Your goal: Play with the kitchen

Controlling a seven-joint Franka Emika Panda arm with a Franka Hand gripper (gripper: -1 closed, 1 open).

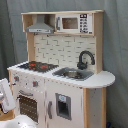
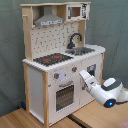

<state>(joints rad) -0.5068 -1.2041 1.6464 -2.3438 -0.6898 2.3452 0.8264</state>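
**Spotter:** What's worrying you right now?

**Me:** I'm watching the claw (image 2: 83,75) hovering just in front of the kitchen (image 2: 60,60), near the knobs (image 2: 56,76) above the oven door (image 2: 65,96). I can't tell whether it's open or closed. If I'm pushing in crooked, I'm risking a knock on the front panel and shoving the whole light unit back across the table (image 2: 95,114).

**Spotter:** And in the first exterior view?

**Me:** Only a white part of the arm (image 1: 6,97) is showing at the first exterior view's left edge, so I'm judging depth poorly there.

**Spotter:** Walk me across the kitchen, left to right.

**Me:** In the first exterior view, I'm seeing the grey hood (image 1: 40,27) over the black-red hob (image 1: 39,66), then the sink (image 1: 74,74) with its black tap (image 1: 85,59), and the microwave (image 1: 72,23) up top. White fronts, pale wood sides, standing upright.
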